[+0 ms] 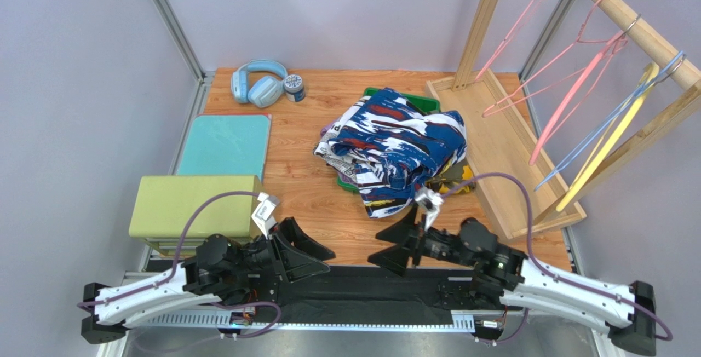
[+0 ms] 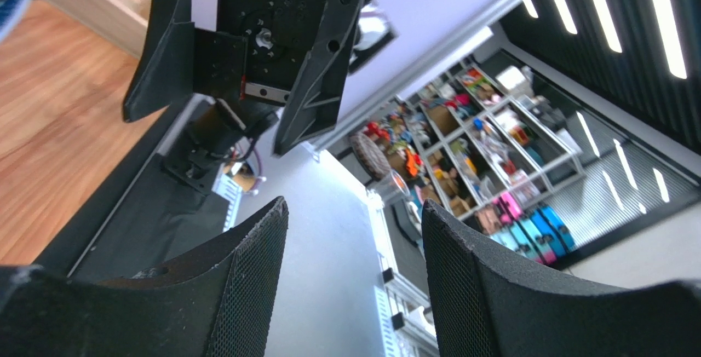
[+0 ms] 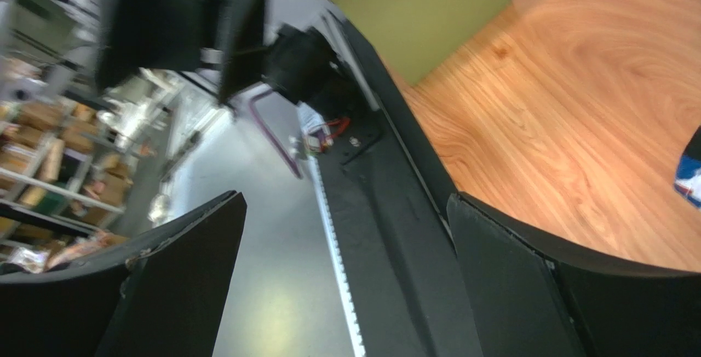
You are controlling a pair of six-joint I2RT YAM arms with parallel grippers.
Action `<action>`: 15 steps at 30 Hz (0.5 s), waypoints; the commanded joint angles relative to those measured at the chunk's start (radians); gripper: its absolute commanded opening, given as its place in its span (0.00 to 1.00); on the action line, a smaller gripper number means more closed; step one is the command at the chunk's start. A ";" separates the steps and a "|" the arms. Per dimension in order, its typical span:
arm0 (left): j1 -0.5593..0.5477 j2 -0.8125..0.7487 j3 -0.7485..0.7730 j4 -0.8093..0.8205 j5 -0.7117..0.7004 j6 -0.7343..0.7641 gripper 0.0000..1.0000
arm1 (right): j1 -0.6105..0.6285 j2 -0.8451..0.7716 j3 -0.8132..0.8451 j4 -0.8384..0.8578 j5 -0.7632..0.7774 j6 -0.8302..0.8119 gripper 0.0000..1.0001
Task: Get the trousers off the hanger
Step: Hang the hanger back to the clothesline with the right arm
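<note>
On grainy wooden table (image 1: 304,184), crumpled fabric trousers (image 1: 395,147) heaped, left hand (image 2: 354,209) and right hand (image 3: 345,201) splayed, empty.

The overhead view is bright and even, with soft shadows on the wooden surface (image 1: 306,186). The left wrist view is sharp, its ceiling light strips (image 2: 601,8) glaring white; the right wrist view is smeared by blur.

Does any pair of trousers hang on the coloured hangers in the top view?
No, the pink, blue and yellow hangers on the light wooden rack are bare; the patterned fabric trousers lie piled on the wooden table.
</note>
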 commanded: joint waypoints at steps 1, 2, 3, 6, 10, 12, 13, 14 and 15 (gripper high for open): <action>-0.001 0.041 -0.145 0.472 0.148 0.002 0.67 | -0.001 -0.377 -0.215 0.124 -0.011 0.116 1.00; -0.001 0.047 -0.173 0.556 0.154 0.002 0.67 | -0.001 -0.542 -0.249 0.039 0.004 0.152 1.00; -0.001 0.054 -0.199 0.595 0.162 0.002 0.68 | -0.001 -0.634 -0.272 -0.020 0.020 0.166 1.00; -0.003 0.064 -0.337 0.764 0.161 -0.030 0.69 | 0.001 -0.481 -0.302 0.007 0.015 0.223 1.00; -0.008 0.034 -0.354 0.691 0.246 0.008 0.70 | 0.005 -0.530 -0.417 0.095 0.126 0.297 1.00; -0.006 0.026 -0.356 0.666 0.256 0.017 0.70 | 0.007 -0.631 -0.409 -0.021 0.196 0.291 1.00; -0.006 0.021 -0.356 0.648 0.253 0.020 0.70 | 0.004 -0.618 -0.408 -0.039 0.231 0.289 1.00; -0.006 0.020 -0.356 0.639 0.250 0.026 0.70 | 0.005 -0.604 -0.406 -0.033 0.244 0.289 1.00; -0.006 0.021 -0.357 0.628 0.248 0.030 0.70 | 0.005 -0.596 -0.411 -0.037 0.257 0.304 1.00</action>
